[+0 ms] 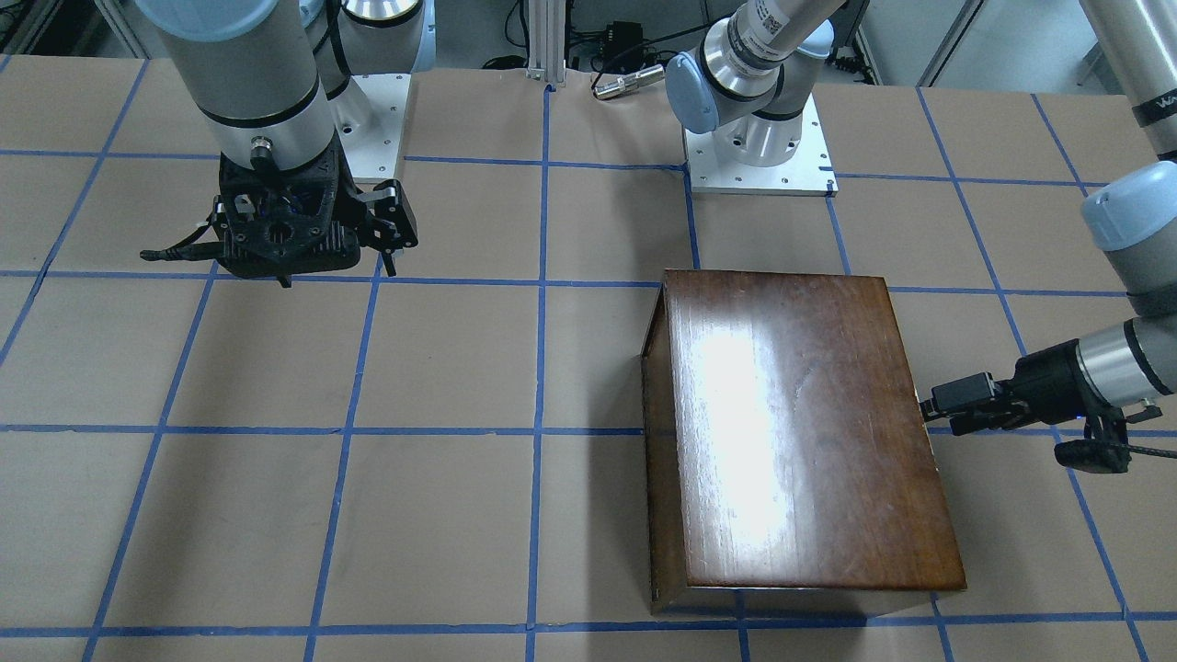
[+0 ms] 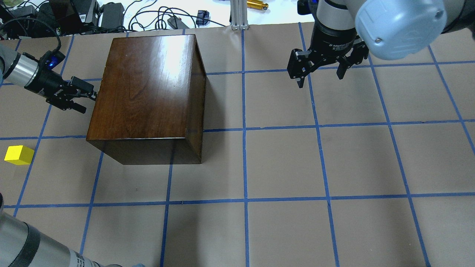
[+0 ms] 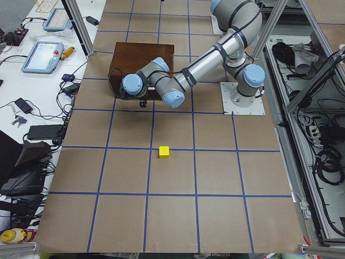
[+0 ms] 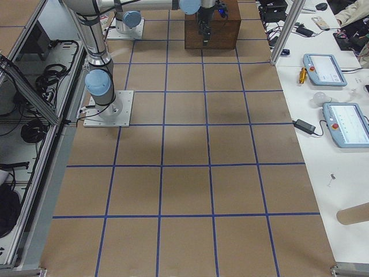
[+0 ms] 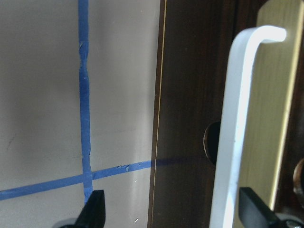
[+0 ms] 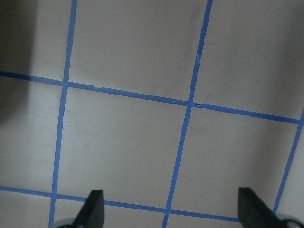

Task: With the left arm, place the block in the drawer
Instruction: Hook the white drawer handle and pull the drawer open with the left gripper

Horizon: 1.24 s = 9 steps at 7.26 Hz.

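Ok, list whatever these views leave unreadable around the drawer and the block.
Drawer front: hidden by the box top in overhead and front-facing views; left wrist view crops it close.
Handle: blurred; contact with left gripper unclear.
Block: outside the front-facing frame; not visible in exterior right view.

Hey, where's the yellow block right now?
In the overhead view the yellow block sits on the table at the far left edge, apart from the wooden box and nearer the robot than the left gripper.
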Each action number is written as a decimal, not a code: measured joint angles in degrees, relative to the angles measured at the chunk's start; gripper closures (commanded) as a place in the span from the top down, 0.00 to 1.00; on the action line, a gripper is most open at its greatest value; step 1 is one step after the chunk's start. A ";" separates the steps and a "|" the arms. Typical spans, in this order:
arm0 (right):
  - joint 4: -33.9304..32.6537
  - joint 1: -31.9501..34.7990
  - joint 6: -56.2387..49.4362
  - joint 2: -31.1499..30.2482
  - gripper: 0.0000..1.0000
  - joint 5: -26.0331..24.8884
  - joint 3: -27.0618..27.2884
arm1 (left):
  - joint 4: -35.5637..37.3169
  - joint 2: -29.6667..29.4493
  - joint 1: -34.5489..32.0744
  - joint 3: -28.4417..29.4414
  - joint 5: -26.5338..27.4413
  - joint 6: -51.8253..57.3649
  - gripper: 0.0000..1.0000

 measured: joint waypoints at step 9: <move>0.00 0.00 0.01 0.00 1.00 0.00 0.00 | 0.38 -0.69 1.72 0.57 2.94 0.32 1.00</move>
